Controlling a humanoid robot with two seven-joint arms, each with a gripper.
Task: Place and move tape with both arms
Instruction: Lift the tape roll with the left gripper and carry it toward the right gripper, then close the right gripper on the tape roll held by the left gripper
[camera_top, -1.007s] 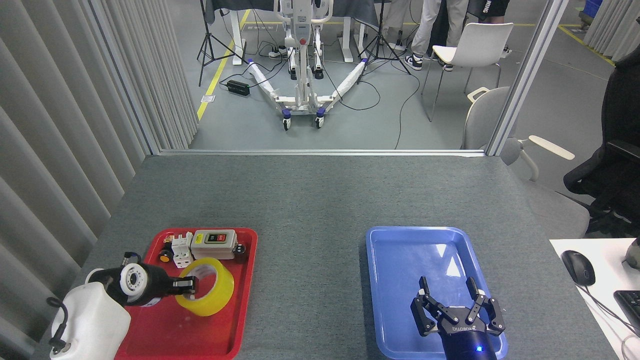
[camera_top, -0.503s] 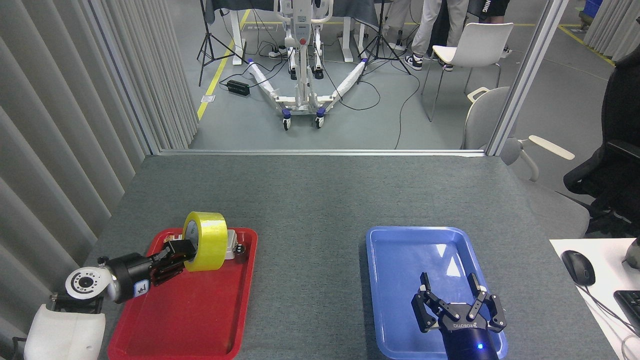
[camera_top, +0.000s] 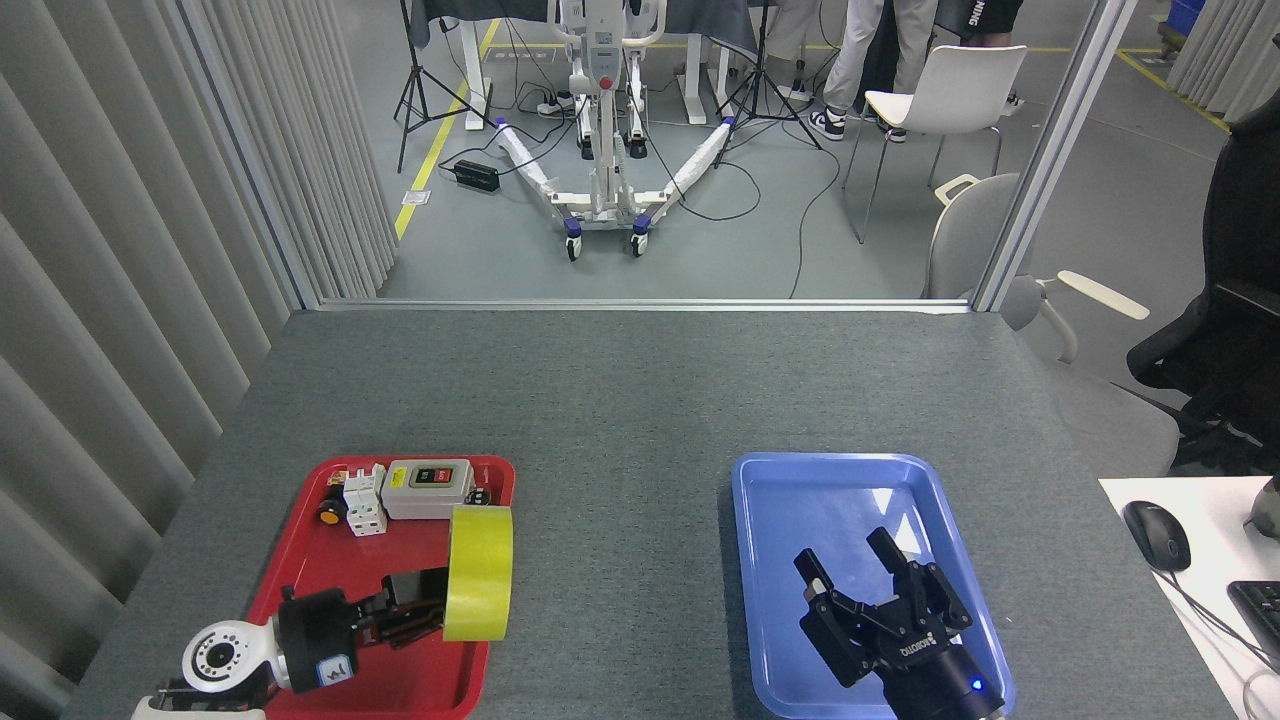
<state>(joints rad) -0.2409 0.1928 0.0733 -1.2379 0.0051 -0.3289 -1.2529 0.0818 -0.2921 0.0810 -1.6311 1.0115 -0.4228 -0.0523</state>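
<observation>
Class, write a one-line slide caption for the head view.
Left gripper holds yellow tape over red tray; open right gripper waits above blue tray.

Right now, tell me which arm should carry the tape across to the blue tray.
Right, after the left hands it over. The left gripper already holds the tape on edge above the red tray; the right gripper hangs open and empty over the blue tray.
</observation>
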